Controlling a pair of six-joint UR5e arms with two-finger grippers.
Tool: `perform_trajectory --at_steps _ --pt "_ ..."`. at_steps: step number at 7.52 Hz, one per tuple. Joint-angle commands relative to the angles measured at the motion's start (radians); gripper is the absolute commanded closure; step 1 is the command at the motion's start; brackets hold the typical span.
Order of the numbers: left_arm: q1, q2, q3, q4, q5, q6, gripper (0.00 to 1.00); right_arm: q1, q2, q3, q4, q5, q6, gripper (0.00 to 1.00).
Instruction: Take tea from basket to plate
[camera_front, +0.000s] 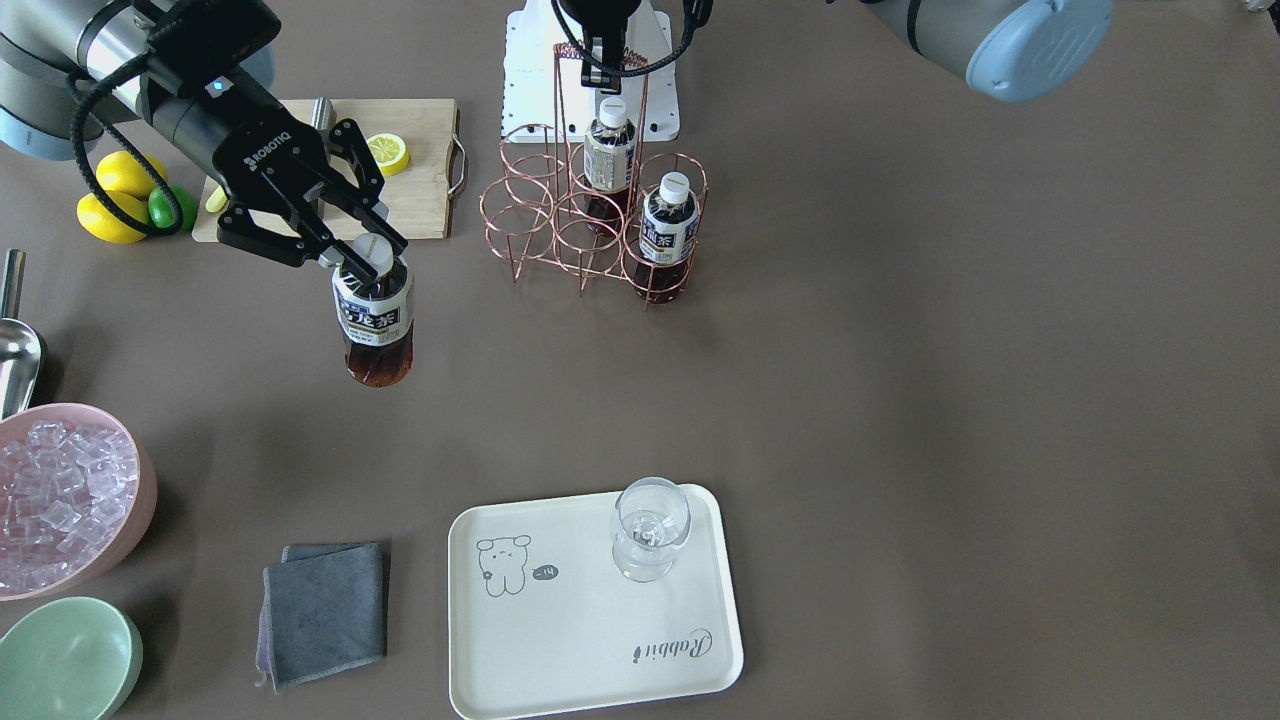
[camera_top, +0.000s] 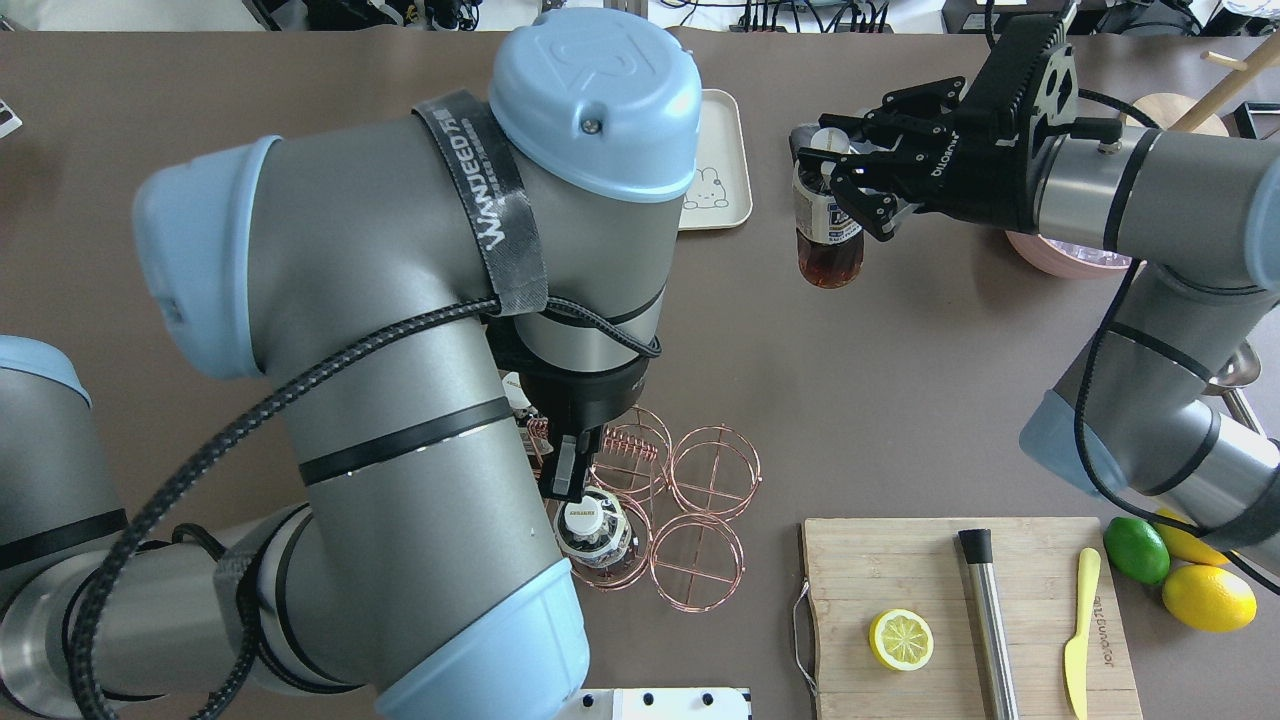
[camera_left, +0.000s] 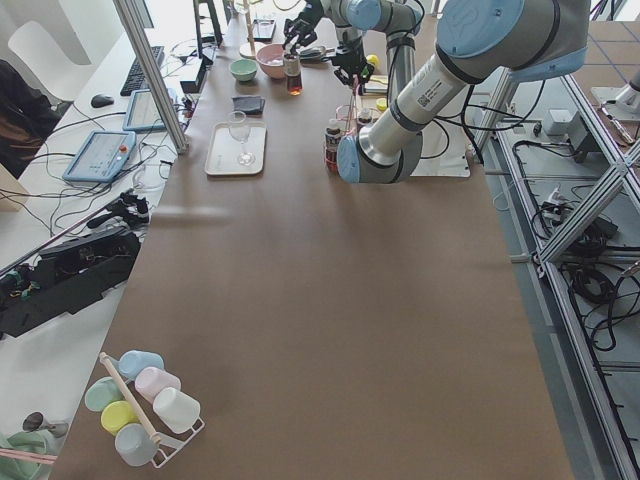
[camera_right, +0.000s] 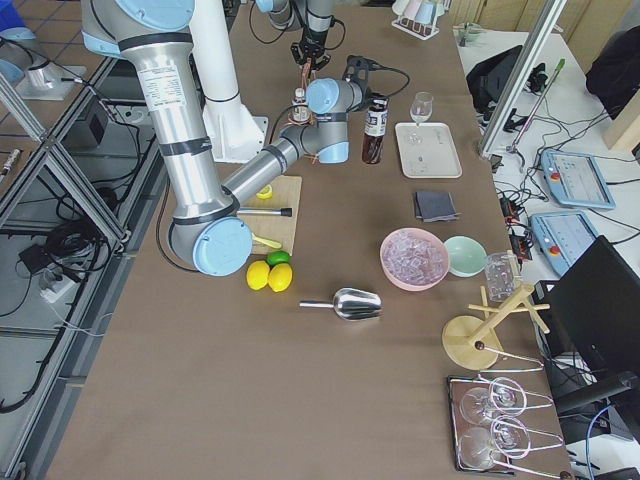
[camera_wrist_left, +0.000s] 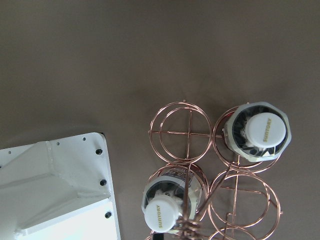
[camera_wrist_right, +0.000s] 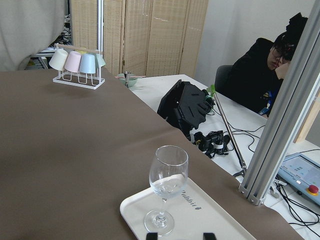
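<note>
My right gripper (camera_front: 365, 262) is shut on the white cap and neck of a tea bottle (camera_front: 375, 330) and holds it hanging above the table, left of the basket in the front view; it also shows in the overhead view (camera_top: 828, 250). The copper wire basket (camera_front: 560, 215) holds two more tea bottles (camera_front: 610, 150) (camera_front: 668, 225). My left gripper (camera_front: 600, 60) is right over the basket, shut on the top of its tall handle. The cream plate (camera_front: 560, 640) lies near the table's front edge with a clear glass (camera_front: 650, 530) on it.
A wooden cutting board (camera_front: 420, 170) with a lemon half (camera_front: 388, 152) lies beside the basket. Lemons and a lime (camera_front: 115, 200), a metal scoop (camera_front: 15, 350), a pink bowl of ice (camera_front: 60, 500), a green bowl (camera_front: 65, 660) and a grey cloth (camera_front: 325, 610) are nearby.
</note>
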Motion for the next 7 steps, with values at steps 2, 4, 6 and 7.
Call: perform_trajectory --at_steps 2,4,6,7 --pt "-0.163 -0.016 -0.022 0.188 -0.032 0.292 1.00 0.058 0.155 -0.268 0.135 -0.061 0.014 1.00" --pt "-0.219 0.035 -0.021 0.209 -0.030 0.387 1.00 0.055 0.275 -0.467 0.246 -0.136 0.081 1.00" --pt "-0.452 0.165 -0.004 0.246 -0.037 0.627 1.00 0.055 0.333 -0.566 0.297 -0.182 0.136 1.00" --pt "-0.618 0.224 0.025 0.246 -0.070 0.814 1.00 0.055 0.359 -0.592 0.300 -0.202 0.173 1.00"
